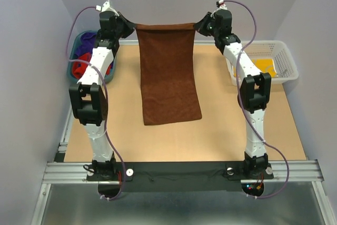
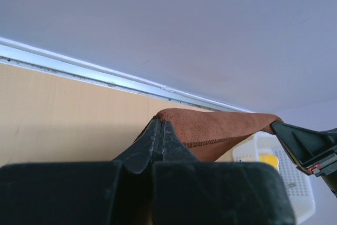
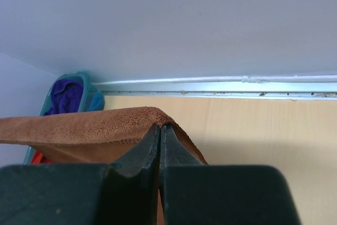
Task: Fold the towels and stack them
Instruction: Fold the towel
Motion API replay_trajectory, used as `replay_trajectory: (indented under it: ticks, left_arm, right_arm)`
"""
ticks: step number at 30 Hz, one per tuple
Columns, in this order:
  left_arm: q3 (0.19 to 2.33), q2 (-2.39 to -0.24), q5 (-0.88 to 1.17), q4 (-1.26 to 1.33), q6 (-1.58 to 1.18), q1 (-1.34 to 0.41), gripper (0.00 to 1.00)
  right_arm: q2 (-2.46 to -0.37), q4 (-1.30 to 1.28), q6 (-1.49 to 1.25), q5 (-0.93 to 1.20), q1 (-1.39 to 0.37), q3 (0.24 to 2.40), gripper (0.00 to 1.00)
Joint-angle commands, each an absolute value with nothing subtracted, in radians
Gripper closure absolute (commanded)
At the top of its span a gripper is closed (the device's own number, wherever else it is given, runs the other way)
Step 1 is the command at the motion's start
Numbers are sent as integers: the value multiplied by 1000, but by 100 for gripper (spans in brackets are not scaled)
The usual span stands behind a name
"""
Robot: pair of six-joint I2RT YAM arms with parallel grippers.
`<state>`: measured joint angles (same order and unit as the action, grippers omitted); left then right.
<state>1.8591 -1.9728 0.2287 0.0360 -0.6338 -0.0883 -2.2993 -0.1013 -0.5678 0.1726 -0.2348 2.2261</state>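
Observation:
A plain brown towel (image 1: 168, 72) hangs stretched between both grippers at the far edge of the table, its lower part trailing onto the wood toward me. My left gripper (image 1: 131, 26) is shut on its top left corner; the left wrist view shows the black jaws pressed together on the brown towel (image 2: 210, 127). On the other side my right gripper (image 1: 199, 25) is shut on the top right corner, the brown towel (image 3: 89, 125) draping over its fingertips. Purple and red towels (image 1: 84, 56) lie in the teal tub. A yellow towel (image 1: 266, 66) lies in the white basket.
The teal tub (image 1: 72, 72) stands at the far left by the wall, also showing as the teal tub (image 3: 87, 96) in the right wrist view. A white mesh basket (image 1: 284, 59) sits at the far right. A metal rail (image 3: 221, 85) runs along the table's back edge.

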Motion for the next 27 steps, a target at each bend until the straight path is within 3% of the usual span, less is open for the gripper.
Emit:
replay_trajectory:
  ticks: [1, 13, 27]
  left_arm:
    - [1803, -1928, 244, 110, -617, -78, 100]
    - [1520, -1726, 275, 84, -638, -78, 100]
    - [965, -1339, 308, -26, -629, -92, 100]
  right_arm:
    - [-2261, -26, -540, 198, -227, 2162, 99]
    - [-2048, -29, -558, 282, -227, 1809, 99]
    - [-1688, -71, -560, 406, -227, 1241, 99]
